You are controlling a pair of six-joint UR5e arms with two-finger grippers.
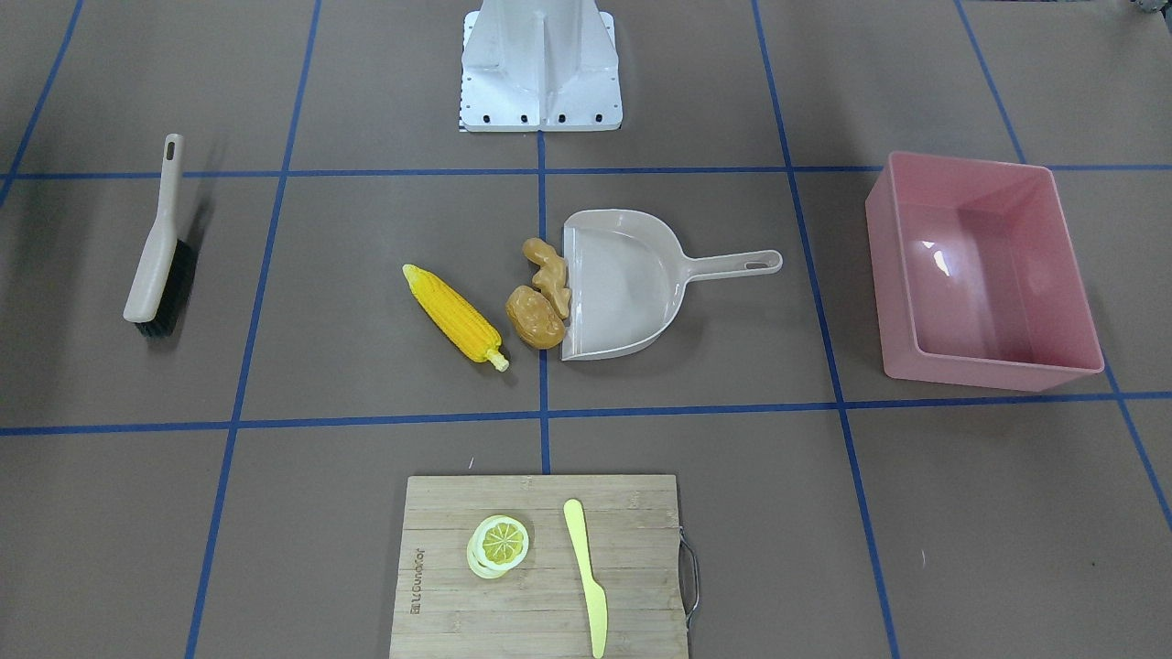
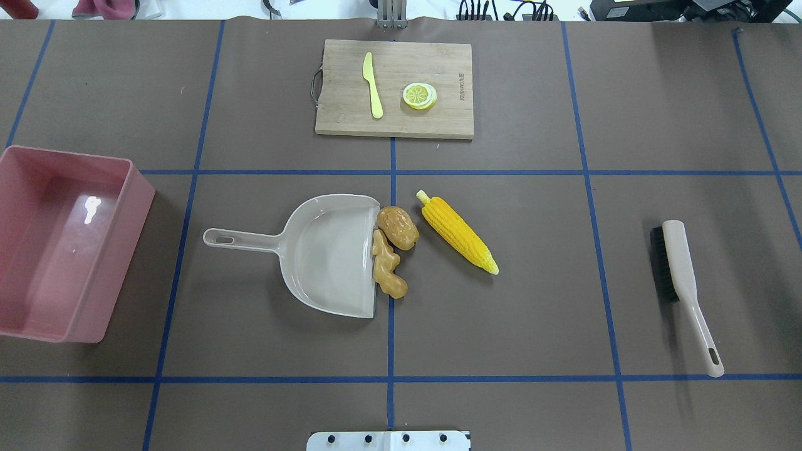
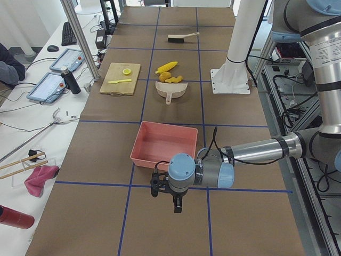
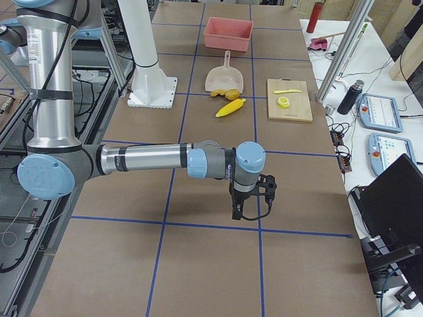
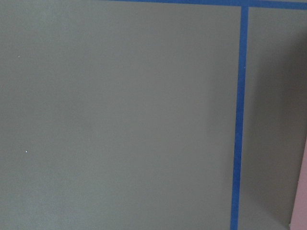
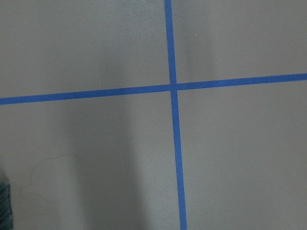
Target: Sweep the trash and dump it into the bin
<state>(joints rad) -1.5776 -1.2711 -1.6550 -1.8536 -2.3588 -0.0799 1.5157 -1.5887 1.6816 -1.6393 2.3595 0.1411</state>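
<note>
At bench ctr the trash sits bunched by the dustpan point(image 2: 326, 254). The ginger piece point(image 2: 387, 272) and potato lump point(image 2: 398, 227) both touch the pan's open lip, and the corn cob point(image 2: 457, 233) lies slantwise just beside the potato on the side away from the pan. All three look like hollow moulded plastic, so prob. light, stiff and smooth-skinned. The cob is round and apt to roll, and the knobbly ginger is apt to snag on the lip. Pinching them direct looks poor; better to push w/ the brush point(image 2: 680, 275), held by its long pale handle w/ bristles down, while the pan is steadied by its own handle point(image 2: 241, 240). The bin point(image 2: 50, 329) stands upright on the robot's left, nothing seen inside, well apart from the pan. Neither arm is near the work. The left pincer point(image 3: 177, 205) hangs low over bare bench past the bin, i.e. the bin lies btwn it and the trash. The right pincer point(image 4: 238, 212) hangs over bare bench toward the opposite end, well apart from the cob. Each shows only in a side view and the wrist cams show just bench and tape, but the fingers of both are wide open; nothing seems held.
</note>
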